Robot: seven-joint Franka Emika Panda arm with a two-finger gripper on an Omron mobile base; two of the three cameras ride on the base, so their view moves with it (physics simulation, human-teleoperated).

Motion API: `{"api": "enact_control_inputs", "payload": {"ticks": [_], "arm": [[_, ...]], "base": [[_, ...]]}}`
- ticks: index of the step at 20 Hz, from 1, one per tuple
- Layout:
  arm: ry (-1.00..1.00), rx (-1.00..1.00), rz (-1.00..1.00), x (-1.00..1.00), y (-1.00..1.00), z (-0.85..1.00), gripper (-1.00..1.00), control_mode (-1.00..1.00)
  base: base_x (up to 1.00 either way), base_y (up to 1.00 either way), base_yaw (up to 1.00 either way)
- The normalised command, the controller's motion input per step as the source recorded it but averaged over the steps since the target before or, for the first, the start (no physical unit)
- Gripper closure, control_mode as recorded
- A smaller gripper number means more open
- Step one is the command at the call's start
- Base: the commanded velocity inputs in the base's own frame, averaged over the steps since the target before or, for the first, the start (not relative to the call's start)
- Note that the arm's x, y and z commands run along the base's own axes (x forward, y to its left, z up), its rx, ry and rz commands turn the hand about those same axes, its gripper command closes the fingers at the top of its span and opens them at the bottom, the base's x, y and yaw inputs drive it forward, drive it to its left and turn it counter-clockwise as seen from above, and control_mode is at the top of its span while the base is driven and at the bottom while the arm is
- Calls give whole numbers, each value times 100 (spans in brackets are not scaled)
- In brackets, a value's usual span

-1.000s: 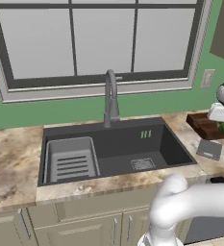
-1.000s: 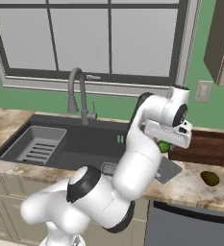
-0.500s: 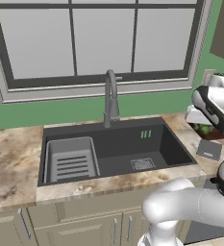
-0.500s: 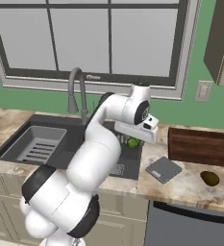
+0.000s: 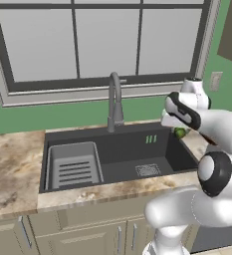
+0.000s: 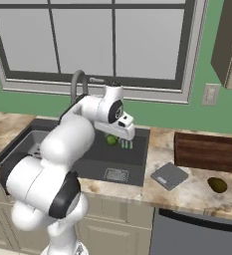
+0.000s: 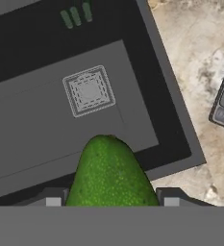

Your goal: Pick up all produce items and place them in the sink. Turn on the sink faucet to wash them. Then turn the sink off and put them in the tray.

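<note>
My gripper (image 6: 114, 136) is shut on the bright green produce item (image 6: 111, 140) and holds it in the air above the right part of the sink (image 6: 137, 164). In the hand view the green item (image 7: 111, 175) sits between my fingertips (image 7: 53, 198), with the square drain grate (image 7: 88, 90) on the basin floor beyond it. From the left base the green item (image 5: 179, 132) hangs under the hand near the sink's (image 5: 117, 152) right wall. The dark brown produce item (image 6: 217, 185) lies on the counter in front of the wooden tray (image 6: 209, 152). The gooseneck faucet (image 5: 115, 102) rises behind the basin.
A light grey ribbed rack (image 5: 72, 164) fills the sink's left end. A small flat grey square (image 6: 170, 175) lies on the marble counter (image 7: 205, 72) between sink and tray. A window spans the green wall behind, and a wall outlet (image 6: 208, 94) is at the right.
The arm has swung left from above the tray to above the sink, carrying the green item with it. The brown item has stayed on the counter.
</note>
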Motion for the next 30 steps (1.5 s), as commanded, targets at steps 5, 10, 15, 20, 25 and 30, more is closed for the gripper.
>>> {"api": "enact_control_inputs", "payload": {"ticks": [5, 10, 15, 20, 25, 30], "arm": [[6, 6, 0, 30, 49, -15, 100, -100], [1, 14, 0, 23, 1, -47, 100, -100], [0, 13, 5, 34, 3, -63, 100, -100], [0, 6, 7, 32, 14, -64, 100, -100], [0, 4, 8, 42, 11, -64, 100, -100], [0, 1, 7, 37, 13, -59, 100, -100]], "base": [[0, 0, 0], [0, 0, 0], [0, 0, 0], [0, 0, 0], [0, 0, 0], [0, 0, 0]]}}
